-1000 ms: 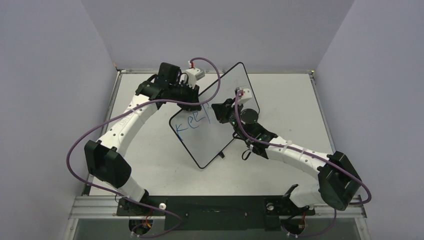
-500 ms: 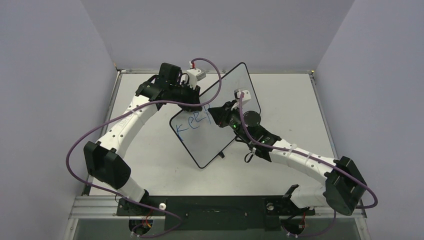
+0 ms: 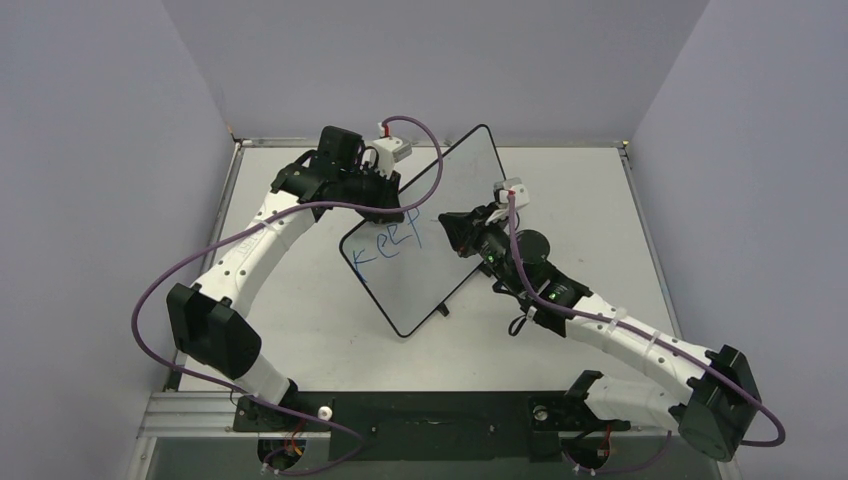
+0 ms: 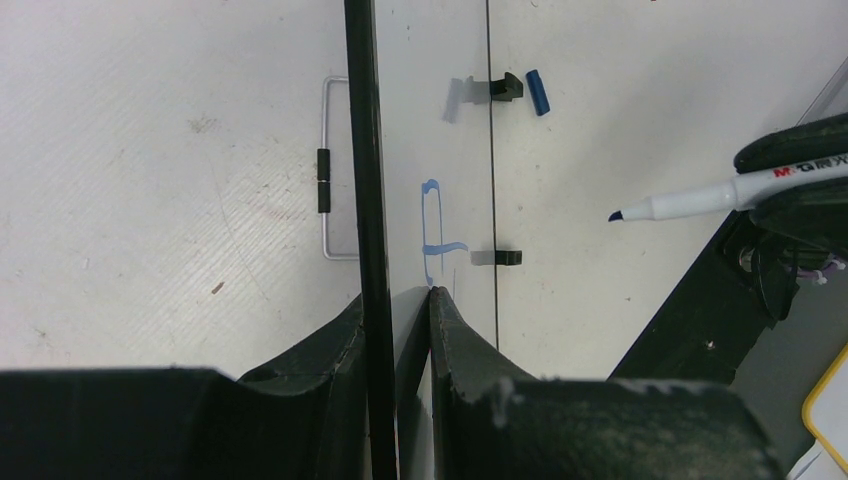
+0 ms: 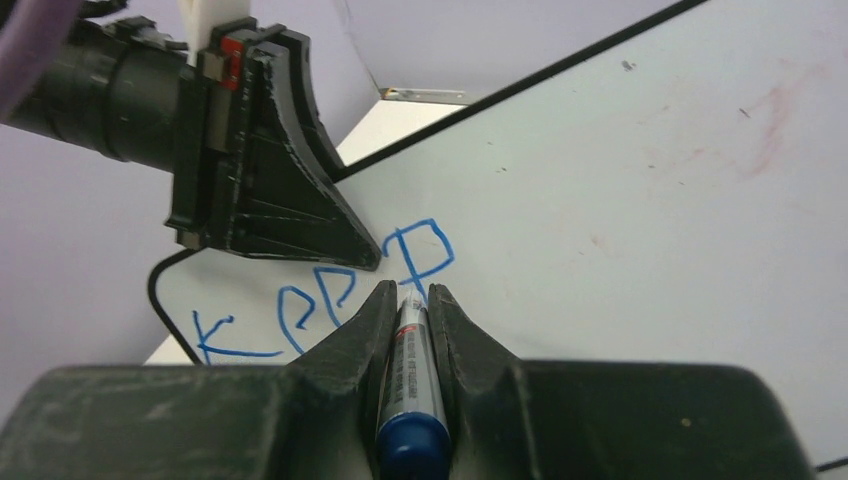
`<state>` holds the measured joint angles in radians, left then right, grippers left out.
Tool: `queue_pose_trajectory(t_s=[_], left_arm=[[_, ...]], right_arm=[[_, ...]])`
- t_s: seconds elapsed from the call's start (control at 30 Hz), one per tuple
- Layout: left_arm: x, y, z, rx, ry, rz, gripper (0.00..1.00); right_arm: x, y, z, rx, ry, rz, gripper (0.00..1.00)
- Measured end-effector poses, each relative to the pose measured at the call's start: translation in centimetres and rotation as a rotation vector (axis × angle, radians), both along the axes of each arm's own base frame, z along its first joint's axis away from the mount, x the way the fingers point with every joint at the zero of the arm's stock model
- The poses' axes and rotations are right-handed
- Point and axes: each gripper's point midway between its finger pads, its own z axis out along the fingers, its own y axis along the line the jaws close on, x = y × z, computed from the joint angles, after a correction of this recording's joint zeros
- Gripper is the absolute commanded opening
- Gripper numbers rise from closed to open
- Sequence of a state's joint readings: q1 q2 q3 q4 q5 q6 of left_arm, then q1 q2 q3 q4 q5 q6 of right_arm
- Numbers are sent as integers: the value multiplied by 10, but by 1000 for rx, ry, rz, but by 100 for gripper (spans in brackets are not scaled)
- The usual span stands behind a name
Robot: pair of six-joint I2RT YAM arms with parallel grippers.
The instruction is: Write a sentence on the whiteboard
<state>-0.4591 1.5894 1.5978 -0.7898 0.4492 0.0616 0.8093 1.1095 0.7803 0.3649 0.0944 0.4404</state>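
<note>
The board [image 3: 465, 175] stands tilted on the worktop [image 3: 300, 330], with one long edge up in the air. The left hand [image 4: 400, 292] is closed on that edge, one finger on each side, and holds the board up. The words [image 5: 320, 300] so far are blue letters that read "Keep", just beside the left hand. The right hand [image 5: 405, 292] is closed tight on the pen [image 5: 408, 385]. The pen tip is off the board, a little way out from the last letter.

The board could get into trouble next. If the pen pushes too hard, the board may tip back or slip in the thin pinch of the left hand, and the line would go wobbly. If the pen pushes too softly, no ink will show. The pen may also twist in the right hand if it lands at a slant. The left hand's finger sits right by the letters, so the pen might bump it. It looks like the board's low edge rests on the worktop, and it could slide there
</note>
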Motion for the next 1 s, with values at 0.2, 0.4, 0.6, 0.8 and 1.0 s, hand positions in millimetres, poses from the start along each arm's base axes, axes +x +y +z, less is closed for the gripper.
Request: queue_pose_trajectory(t_s=[0.2,0.4,0.6,0.8,1.0], left_arm=[[-1,-1,1,4,4,5,0],[-3,-3,2,8,2,5,0],[-12,1,4,2,-28,23,0],[-22,-4,9,17,-69,18,0],[-27,-6,12,24,-98,19,0]], right_arm=[[7,-17,-9,-56,-2,-48,0],[10,-30,-10,-74,-18,-81,0],[12,-42,-15,-81,-17,-106,0],[12,-46,-17,-78,-19,-111,0],[10,-43,-16,-67,-30,-89,0]])
